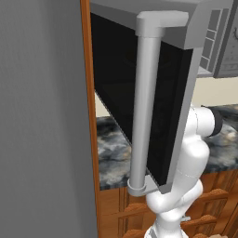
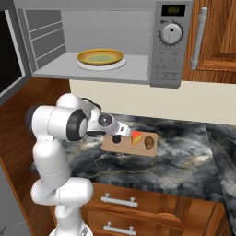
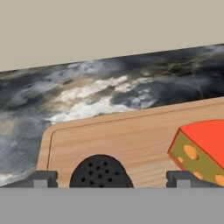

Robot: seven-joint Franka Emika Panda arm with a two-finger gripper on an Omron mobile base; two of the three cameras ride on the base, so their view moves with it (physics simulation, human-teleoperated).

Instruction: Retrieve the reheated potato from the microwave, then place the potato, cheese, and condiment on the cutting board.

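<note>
The microwave (image 2: 106,41) stands with its black glass door (image 1: 139,93) swung wide to the left, and inside sits a yellow plate (image 2: 100,57). Below it on the dark marble counter (image 2: 184,152) lies the cutting board (image 2: 110,146). Over the board's left end the gripper (image 3: 112,177) has its jaws spread apart around the dark condiment (image 3: 101,171) cap without clamping it, the cheese (image 2: 137,137) sits just to the right, and the potato (image 2: 149,141) beside that.

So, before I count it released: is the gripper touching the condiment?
Apart. In the hand view the gripper stands open, the condiment's dark cap between its fingertips with board showing on both sides.
</note>
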